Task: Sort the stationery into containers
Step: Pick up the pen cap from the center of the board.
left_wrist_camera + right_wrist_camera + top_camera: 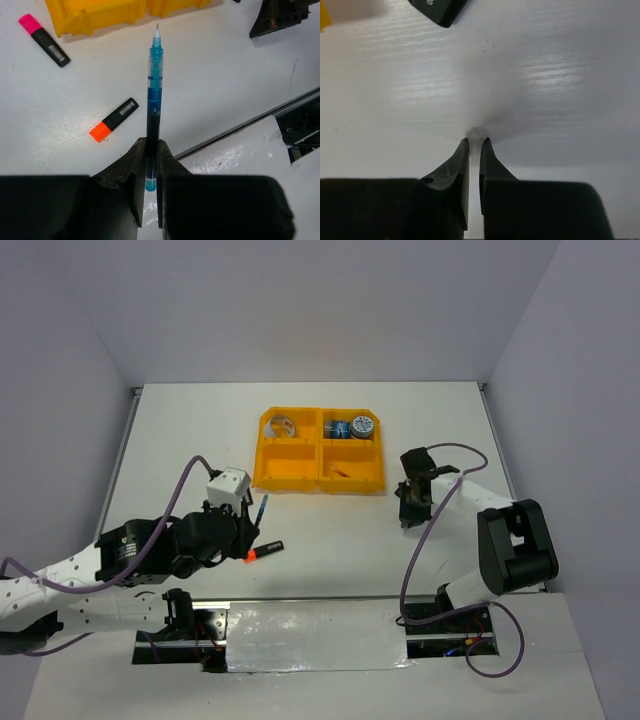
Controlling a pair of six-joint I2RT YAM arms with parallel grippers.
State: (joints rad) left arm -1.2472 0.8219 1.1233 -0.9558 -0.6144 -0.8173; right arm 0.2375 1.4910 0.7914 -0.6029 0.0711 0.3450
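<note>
My left gripper (150, 145) is shut on the lower end of a thin blue pen (154, 95), which sticks up above the table, tip toward the orange tray (90, 17). Under it lie an orange-capped black marker (114, 120) and a pink-capped one (44, 40). The four-compartment tray (268, 478) holds a silvery ring (283, 426) at back left and tape rolls (350, 428) at back right. Right of the tray, my right gripper (475, 142) points down at the table. It is shut on a small whitish translucent piece (476, 134).
A reflective metal strip (315, 635) runs along the near table edge between the arm bases. White walls close in the table on three sides. A purple cable (425, 540) loops beside the right arm. A dark object's edge (440, 12) shows at the top of the right wrist view.
</note>
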